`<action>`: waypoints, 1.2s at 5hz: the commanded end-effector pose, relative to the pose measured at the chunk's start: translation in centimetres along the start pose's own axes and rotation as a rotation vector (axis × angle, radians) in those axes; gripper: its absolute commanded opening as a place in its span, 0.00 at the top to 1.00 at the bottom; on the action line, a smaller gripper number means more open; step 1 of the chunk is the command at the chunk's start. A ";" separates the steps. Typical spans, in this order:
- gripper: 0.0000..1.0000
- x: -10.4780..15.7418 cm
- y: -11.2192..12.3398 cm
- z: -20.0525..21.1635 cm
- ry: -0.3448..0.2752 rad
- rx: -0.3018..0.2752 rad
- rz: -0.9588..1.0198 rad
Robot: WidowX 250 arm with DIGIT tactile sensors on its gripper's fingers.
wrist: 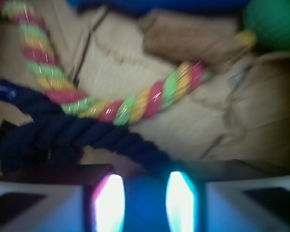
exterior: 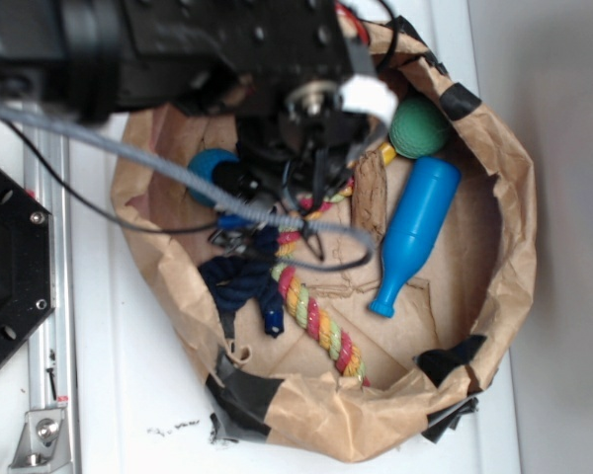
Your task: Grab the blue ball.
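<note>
- In the paper bag (exterior: 504,178) lie all the toys.
- The ball (exterior: 207,174) sits at 9 o'clock, under the arm (exterior: 178,44).
- Another ball (exterior: 418,128) is at 1 o'clock.
- The pin toy (exterior: 412,232) lies at 3 o'clock.
- The twisted rope (exterior: 316,321) runs towards 6 o'clock, with the knotted rope (exterior: 239,279) on its left.

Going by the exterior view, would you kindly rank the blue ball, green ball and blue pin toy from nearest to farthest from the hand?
1. Blue ball, at the hand.
2. Green ball, upper right.
3. Blue pin toy, right side; nearly as close as the green ball.
</note>
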State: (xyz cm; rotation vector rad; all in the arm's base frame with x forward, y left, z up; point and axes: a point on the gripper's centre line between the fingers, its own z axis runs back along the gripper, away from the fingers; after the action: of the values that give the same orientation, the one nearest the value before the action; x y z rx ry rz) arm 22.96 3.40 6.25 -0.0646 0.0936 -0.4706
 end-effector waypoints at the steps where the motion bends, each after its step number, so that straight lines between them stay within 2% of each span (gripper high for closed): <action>1: 0.00 -1.2 -0.8 -1.4 0.023 -0.053 -0.053; 2: 0.00 -1.5 -1.6 -1.6 0.023 -0.049 -0.070; 3: 0.00 -1.6 -1.7 -2.1 0.047 -0.037 -0.068; 4: 0.00 -2.1 -1.8 -2.3 0.062 -0.050 -0.062; 5: 0.00 -3.0 -1.0 -2.7 0.094 -0.008 -0.026; 6: 0.00 -4.3 0.8 -2.8 0.104 0.069 0.036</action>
State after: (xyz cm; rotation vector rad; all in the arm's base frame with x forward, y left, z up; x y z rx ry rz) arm 19.82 4.57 2.65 0.0320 0.1829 -0.4769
